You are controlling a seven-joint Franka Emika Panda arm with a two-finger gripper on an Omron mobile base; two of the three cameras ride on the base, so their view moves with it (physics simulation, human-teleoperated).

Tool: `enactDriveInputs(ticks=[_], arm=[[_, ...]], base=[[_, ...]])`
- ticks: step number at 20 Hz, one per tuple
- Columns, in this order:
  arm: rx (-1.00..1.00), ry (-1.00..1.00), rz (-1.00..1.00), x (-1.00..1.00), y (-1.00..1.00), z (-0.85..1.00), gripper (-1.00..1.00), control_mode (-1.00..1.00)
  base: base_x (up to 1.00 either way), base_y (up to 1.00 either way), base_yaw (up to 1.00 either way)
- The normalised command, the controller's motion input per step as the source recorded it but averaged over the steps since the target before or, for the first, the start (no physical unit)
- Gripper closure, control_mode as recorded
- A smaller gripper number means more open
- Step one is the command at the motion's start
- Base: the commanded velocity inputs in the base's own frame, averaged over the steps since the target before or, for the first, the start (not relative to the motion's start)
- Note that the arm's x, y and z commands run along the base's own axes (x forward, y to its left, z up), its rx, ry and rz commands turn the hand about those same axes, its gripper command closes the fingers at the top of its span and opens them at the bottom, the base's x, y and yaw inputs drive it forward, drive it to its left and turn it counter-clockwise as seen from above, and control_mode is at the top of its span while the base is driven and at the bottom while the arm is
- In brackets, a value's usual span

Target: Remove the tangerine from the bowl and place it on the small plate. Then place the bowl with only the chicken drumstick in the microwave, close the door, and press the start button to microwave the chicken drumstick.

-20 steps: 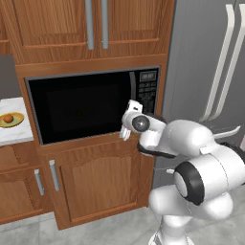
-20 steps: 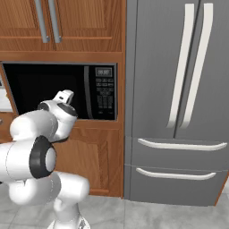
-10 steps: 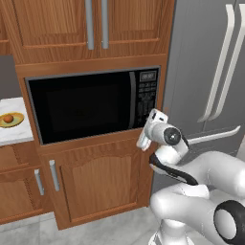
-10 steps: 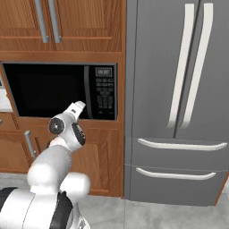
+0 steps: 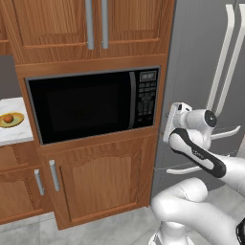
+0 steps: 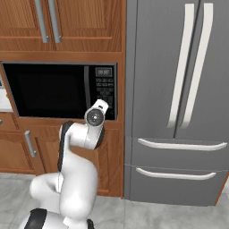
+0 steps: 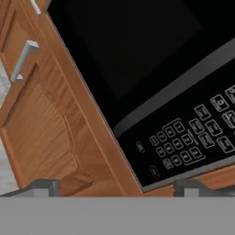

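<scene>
Glossy white, rounded arm (image 5: 191,210) with fat bulbous links, a black band curving along the forearm (faint pale lettering on it), dark round joint caps, and two small grey fingertips (image 7: 43,186) showing.

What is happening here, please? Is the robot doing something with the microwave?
The white robot arm is raised in front of the black microwave, whose door is shut. Its gripper is open and holds nothing; the hand camera looks at the keypad and the door's bar handle. To the left, on the counter, a tangerine sits in a dish.
</scene>
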Motion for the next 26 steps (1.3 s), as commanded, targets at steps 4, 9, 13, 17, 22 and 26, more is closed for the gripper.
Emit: enactDriveInputs(ticks=[4, 9, 13, 17, 22, 26], arm=[[0.0, 0.05, 0.2, 0.15, 0.0, -0.52, -1.0, -1.0], [0.01, 0.0, 0.16, 0.03, 0.0, -0.18, -1.0, -1.0], [0.02, -0.02, 0.08, 0.0, 0.0, -0.01, -1.0, -1.0], [0.0, 0.0, 0.04, 0.02, 0.0, -0.03, -1.0, -1.0], [0.0, 0.0, 0.01, 0.04, 0.0, -0.13, -1.0, -1.0], [0.0, 0.0, 0.0, 0.09, 0.0, -0.11, -1.0, -1.0]], base=[[0.0, 0.0, 0.0], [0.0, 0.0, 0.0], [0.0, 0.0, 0.0], [0.0, 0.0, 0.0], [0.0, 0.0, 0.0], [0.0, 0.0, 0.0]])
